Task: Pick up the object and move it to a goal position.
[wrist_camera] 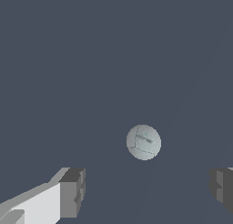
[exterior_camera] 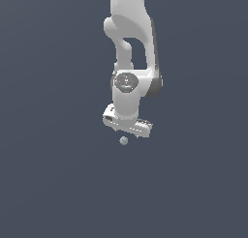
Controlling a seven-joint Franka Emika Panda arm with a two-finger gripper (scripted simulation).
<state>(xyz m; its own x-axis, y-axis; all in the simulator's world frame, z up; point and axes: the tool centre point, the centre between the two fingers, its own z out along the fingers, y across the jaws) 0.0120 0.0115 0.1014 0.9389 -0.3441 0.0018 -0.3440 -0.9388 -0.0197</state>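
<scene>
Wrist view: faintly lined ball (wrist_camera: 144, 142) between spread fingers (wrist_camera: 73, 191) of hand (wrist_camera: 148, 191).

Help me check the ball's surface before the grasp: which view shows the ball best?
The wrist view. There the ball is large, unobstructed, with faint seam lines visible, lying apart from the open gripper fingers. In the exterior view the ball is only a tiny pale dot just below the gripper.
</scene>
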